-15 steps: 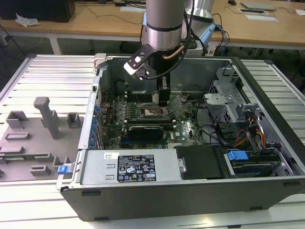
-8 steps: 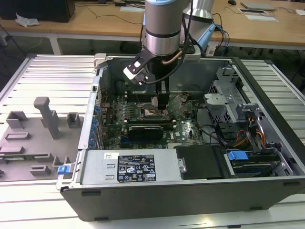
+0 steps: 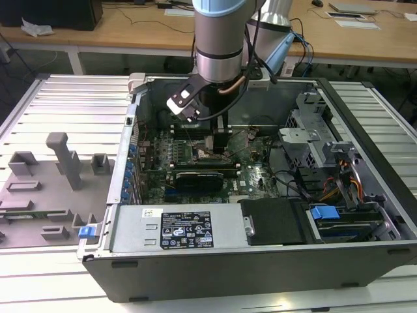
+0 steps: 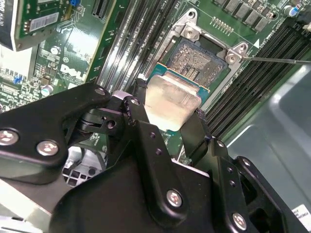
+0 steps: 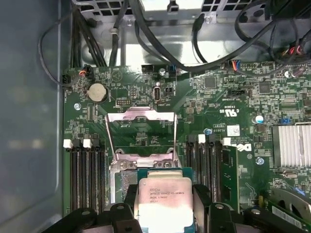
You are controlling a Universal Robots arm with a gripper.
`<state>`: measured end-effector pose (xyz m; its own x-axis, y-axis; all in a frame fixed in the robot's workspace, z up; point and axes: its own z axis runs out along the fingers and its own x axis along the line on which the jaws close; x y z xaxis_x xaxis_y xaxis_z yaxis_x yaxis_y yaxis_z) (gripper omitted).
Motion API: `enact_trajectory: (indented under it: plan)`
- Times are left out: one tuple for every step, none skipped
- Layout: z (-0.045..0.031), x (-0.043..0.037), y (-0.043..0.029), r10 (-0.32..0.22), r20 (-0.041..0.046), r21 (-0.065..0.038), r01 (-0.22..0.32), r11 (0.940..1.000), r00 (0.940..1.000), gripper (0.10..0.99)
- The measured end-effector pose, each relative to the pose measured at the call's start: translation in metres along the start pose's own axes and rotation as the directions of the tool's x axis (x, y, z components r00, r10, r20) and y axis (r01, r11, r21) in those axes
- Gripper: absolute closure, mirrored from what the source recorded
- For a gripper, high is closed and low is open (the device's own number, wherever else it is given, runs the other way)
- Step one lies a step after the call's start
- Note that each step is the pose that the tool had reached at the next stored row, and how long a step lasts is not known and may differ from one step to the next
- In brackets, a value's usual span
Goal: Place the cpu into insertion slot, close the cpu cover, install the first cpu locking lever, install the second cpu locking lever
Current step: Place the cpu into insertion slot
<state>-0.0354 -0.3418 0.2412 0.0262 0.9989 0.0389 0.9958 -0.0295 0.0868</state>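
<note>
My gripper (image 4: 170,110) is shut on the cpu (image 4: 171,103), a flat square chip with its silver top up, black fingers (image 5: 201,204) pressing on two opposite edges. The cpu (image 5: 163,203) hangs over the near part of the insertion slot (image 4: 195,59), whose pale pin field lies bare beyond it; whether they touch I cannot tell. The cpu cover (image 5: 141,115), a thin silver frame, stands swung up and open behind the insertion slot (image 5: 121,180). In the exterior view the gripper (image 3: 214,147) reaches down into the open computer case over the green board.
Rows of memory slots (image 5: 83,177) flank the socket on both sides. A thin metal lever rod (image 4: 277,60) sticks out beside it. Black cables (image 5: 160,43) cross the case wall behind. A long black card (image 3: 199,175) and a power supply box (image 3: 172,228) lie towards the case front.
</note>
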Motion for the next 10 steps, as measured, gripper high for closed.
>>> enact_trajectory:
  plan:
    - [0.0014, 0.0012, -0.0004, -0.004, -0.0005, 0.0, 0.004, 1.0, 1.0, 0.553]
    - [0.0021, 0.002, -0.0007, -0.007, -0.0007, 0.0, 0.007, 1.0, 1.0, 0.553]
    - [0.0032, 0.0036, -0.0014, -0.009, -0.001, 0.0, 0.009, 1.0, 1.0, 0.553]
    - [0.0044, 0.0054, -0.0027, -0.011, -0.0011, 0.0, 0.011, 0.9999, 0.9999, 0.553]
    - [0.0051, 0.0064, -0.0035, -0.012, -0.0012, 0.0, 0.012, 0.9999, 0.9999, 0.553]
    - [0.0058, 0.0073, -0.0041, -0.012, -0.0012, 0.0, 0.012, 0.9999, 0.9999, 0.553]
    - [0.007, 0.0085, -0.0048, -0.013, -0.0013, 0.0, 0.013, 0.9999, 0.9999, 0.553]
    - [0.008, 0.0094, -0.0053, -0.014, -0.0014, 0.0, 0.014, 0.9999, 0.9999, 0.553]
    - [0.0099, 0.011, -0.0063, -0.016, -0.0015, 0.001, 0.016, 0.9999, 0.9999, 0.553]
    - [0.0124, 0.0131, -0.0079, -0.018, -0.0019, 0.0, 0.018, 0.9998, 0.9998, 0.553]
